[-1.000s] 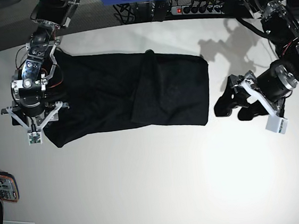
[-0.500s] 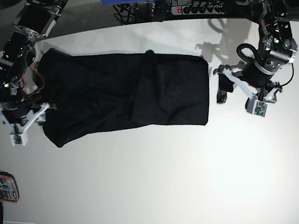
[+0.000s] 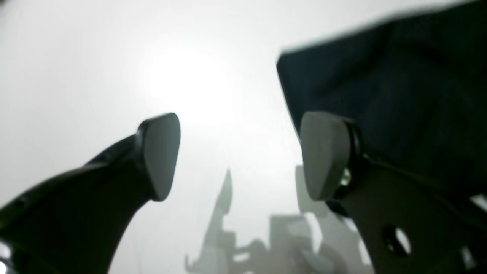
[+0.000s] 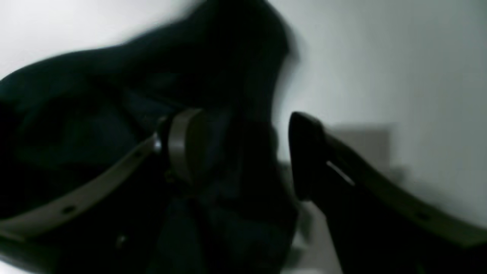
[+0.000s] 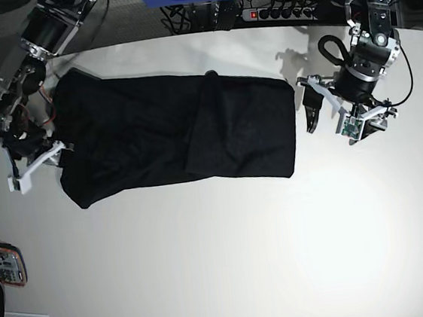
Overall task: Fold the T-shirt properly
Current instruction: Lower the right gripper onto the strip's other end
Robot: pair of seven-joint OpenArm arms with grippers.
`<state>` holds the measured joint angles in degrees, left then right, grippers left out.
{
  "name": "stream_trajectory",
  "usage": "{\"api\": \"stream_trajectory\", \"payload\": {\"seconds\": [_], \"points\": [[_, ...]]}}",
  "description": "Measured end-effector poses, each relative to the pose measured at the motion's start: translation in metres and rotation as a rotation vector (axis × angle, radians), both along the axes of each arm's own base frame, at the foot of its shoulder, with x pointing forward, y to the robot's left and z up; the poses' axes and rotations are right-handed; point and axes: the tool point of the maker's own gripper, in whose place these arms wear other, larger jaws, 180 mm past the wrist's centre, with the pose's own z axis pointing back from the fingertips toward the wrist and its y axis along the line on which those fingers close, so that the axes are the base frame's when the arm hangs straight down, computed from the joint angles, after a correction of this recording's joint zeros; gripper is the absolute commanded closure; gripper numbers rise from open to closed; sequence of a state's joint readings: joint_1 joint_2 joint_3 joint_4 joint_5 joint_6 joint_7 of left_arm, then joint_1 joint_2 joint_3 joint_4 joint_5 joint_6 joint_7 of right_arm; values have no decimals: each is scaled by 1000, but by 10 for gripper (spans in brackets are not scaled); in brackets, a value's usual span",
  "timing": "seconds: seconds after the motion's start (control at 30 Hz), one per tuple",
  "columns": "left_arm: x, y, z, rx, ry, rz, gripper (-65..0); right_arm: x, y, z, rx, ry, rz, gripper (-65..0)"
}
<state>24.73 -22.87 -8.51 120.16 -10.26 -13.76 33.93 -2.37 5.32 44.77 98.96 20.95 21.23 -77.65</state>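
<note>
1. The left gripper (image 3: 239, 156) is released, empty; the T-shirt (image 5: 171, 136) edge lies just beside one fingertip.
2. The right gripper (image 4: 243, 156) is spread, unclenched; T-shirt cloth lies between and below its fingers.

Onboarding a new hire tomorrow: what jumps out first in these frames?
The black T-shirt dominates: a long dark band, partly folded, lying across the upper middle of the white table. An arm flanks each end of it: the left gripper hangs open just off the shirt's end on the base view's right, and the right gripper sits at the opposite end, jaws apart at the cloth's edge.
</note>
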Motion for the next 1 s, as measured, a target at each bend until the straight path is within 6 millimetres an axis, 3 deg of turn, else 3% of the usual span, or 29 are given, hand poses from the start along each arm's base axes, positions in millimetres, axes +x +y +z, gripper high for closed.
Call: {"api": "stream_trajectory", "payload": {"seconds": [0.13, 0.33, 0.57, 0.73, 0.9, 1.0], "points": [[2, -2, 4, -7, -18, -6, -481, -8, 14, -28, 133, 42, -13, -329], [1, -1, 3, -6, -12, -2, -481, 2, 11, -24, 135, -9, -25, -329], [0, -1, 2, -6, -7, -3, -481, 0, 15, -44, 186, -5, -60, -329], [0, -1, 2, -6, -8, -2, -481, 0, 1, -47, 176, 3, -68, -329], [0, -1, 2, -6, -9, -2, -481, 1, 0, -45, 169, -7, -70, -329], [0, -1, 2, -7, -8, -2, -481, 0, -14, -44, 135, 3, -68, -329]]}}
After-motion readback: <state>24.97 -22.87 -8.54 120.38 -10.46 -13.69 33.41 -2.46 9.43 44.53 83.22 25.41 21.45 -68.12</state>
